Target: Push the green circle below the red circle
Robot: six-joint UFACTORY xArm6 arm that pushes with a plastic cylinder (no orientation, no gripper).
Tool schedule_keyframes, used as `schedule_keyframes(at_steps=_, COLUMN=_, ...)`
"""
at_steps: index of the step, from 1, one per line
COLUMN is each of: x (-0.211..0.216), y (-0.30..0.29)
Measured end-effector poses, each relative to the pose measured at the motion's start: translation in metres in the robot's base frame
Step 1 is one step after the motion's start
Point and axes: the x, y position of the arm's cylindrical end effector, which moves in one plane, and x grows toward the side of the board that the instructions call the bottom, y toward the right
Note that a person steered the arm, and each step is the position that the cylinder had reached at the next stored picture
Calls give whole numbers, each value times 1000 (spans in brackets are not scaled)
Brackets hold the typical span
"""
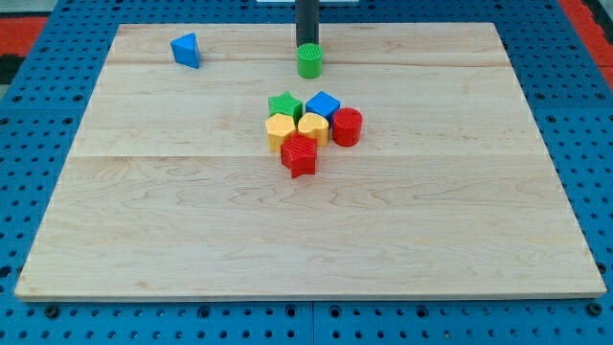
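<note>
The green circle (pixel 309 61) stands near the view's top, a little left of centre. My tip (pixel 307 45) is right behind it, at its top edge, touching or nearly touching it. The red circle (pixel 347 126) sits lower down, at the right end of a tight cluster near the board's middle. The green circle is above and to the left of the red circle, well apart from it.
The cluster also holds a green star (pixel 284 104), a blue cube (pixel 323 103), a yellow hexagon (pixel 280 130), a yellow heart (pixel 312 126) and a red star (pixel 299 155). A blue triangle (pixel 186 50) lies at the top left. The wooden board (pixel 144 220) rests on a blue pegboard.
</note>
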Motion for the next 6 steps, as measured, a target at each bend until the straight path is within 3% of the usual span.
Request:
schedule_keyframes(at_steps=3, x=58, y=-55)
schedule_keyframes(at_steps=6, x=56, y=35)
